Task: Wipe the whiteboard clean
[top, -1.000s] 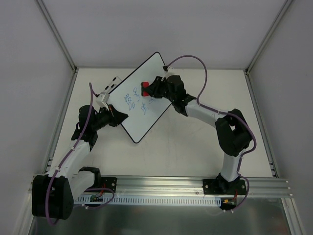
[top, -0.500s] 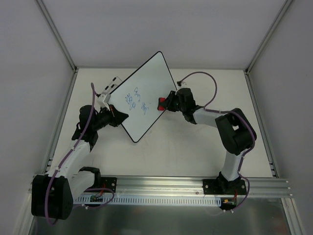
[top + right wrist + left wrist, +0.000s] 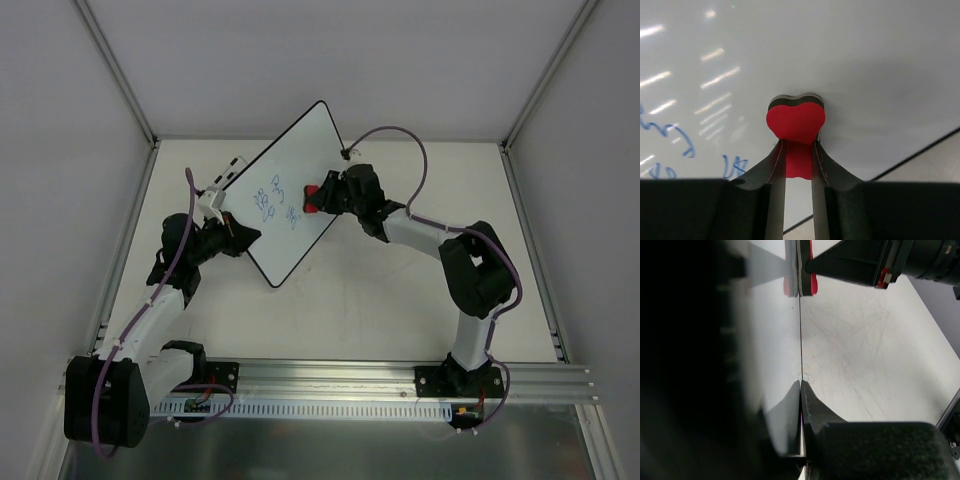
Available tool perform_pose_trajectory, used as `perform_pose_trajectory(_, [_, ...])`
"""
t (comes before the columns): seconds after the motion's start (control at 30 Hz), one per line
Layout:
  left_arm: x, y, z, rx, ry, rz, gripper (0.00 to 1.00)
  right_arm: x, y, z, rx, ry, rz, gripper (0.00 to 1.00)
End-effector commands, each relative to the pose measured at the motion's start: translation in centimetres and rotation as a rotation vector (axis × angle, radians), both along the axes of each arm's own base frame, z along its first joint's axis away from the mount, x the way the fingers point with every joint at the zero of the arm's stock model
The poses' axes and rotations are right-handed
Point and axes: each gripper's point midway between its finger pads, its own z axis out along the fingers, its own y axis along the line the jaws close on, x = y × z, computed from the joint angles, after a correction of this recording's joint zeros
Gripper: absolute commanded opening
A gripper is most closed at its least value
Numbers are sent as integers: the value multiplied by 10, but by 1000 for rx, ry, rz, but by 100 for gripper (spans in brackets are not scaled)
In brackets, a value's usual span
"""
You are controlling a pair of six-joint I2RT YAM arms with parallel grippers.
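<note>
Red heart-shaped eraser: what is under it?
The large white rectangular whiteboard, which it presses against; blue scribbles show beside it. Any ink directly beneath the red heart-shaped eraser is covered.

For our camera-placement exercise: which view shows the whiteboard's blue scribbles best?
Top external: all the blue scribbles show on the whiteboard. Right wrist catches a few strokes; left wrist sees the board edge-on, no writing.
</note>
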Motion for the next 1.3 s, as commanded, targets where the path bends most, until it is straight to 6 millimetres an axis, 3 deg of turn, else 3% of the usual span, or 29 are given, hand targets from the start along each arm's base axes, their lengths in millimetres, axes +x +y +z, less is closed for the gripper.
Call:
perform_pose_trajectory(0.0, [-41, -38, 0, -43, 56, -258, 0, 0, 39, 80, 105, -193, 107, 0])
perform_pose_trajectory(0.13, [-40, -38, 1, -42, 51, -254, 0, 2, 44, 87, 100, -220, 127, 0])
perform_pose_trajectory(0.27, [-40, -38, 0, -40, 53, -253, 0, -4, 45, 63, 76, -181, 157, 0])
perform_pose_trajectory(0.37, [-39, -38, -1, -38, 53, -252, 0, -15, 36, 29, 29, -127, 164, 0])
perform_pose_trajectory(0.4, [-39, -38, -1, -38, 53, -252, 0, -22, 28, 6, -4, -90, 160, 0])
perform_pose_trajectory(0.47, [-39, -37, -1, -38, 52, -252, 0, -30, 19, -14, -34, -58, 158, 0])
perform_pose_trajectory(0.5, [-40, -37, 0, -38, 50, -254, 0, -37, 8, -34, -62, -17, 150, 0])
perform_pose_trajectory(0.63, [-40, -38, -2, -38, 60, -256, 0, -48, -16, -71, -92, 58, 124, 0])
perform_pose_trajectory(0.67, [-40, -38, -2, -37, 60, -257, 0, -54, -30, -89, -99, 104, 108, 0])
perform_pose_trajectory(0.73, [-40, -38, -2, -37, 60, -257, 0, -57, -34, -94, -103, 115, 109, 0])
perform_pose_trajectory(0.9, [-40, -38, -4, -37, 69, -258, 0, -56, -24, -80, -79, 93, 137, 1])
perform_pose_trajectory(1.03, [-40, -38, -5, -38, 74, -259, 0, -49, -4, -46, -28, 33, 153, 0])
perform_pose_trajectory(1.27, [-40, -39, -6, -38, 75, -262, 0, -44, 39, 38, 88, -109, 194, 0])
